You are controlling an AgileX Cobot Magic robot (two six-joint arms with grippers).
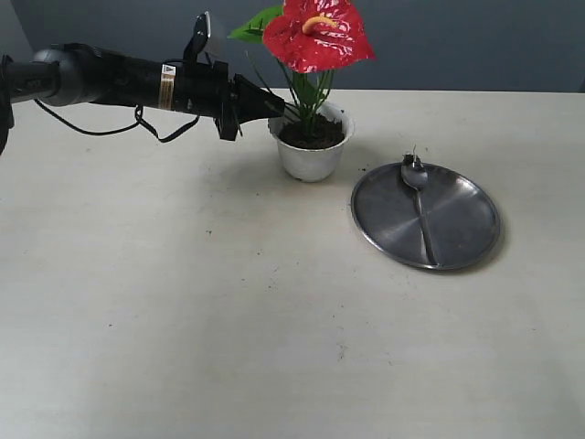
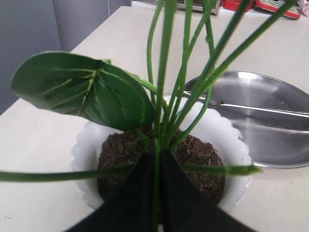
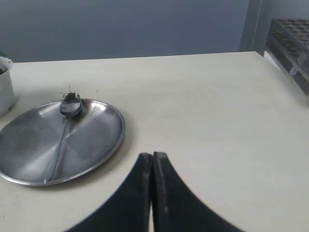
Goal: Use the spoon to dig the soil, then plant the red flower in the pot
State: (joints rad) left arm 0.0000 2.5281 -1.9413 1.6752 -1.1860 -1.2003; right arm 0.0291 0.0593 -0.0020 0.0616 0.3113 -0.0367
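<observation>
The left pincer (image 2: 157, 166) is pinching the red flower (image 1: 317, 35) stems over the soil (image 2: 193, 152) in the pot (image 1: 311, 160); the right pincer (image 3: 152, 162) is hovering pressed together beside the plate (image 3: 104, 140) holding the spoon (image 1: 418, 197).

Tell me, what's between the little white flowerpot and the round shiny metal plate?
Nothing: in the exterior view only bare pale table separates the white scalloped pot from the round steel plate. They stand close but apart.
</observation>
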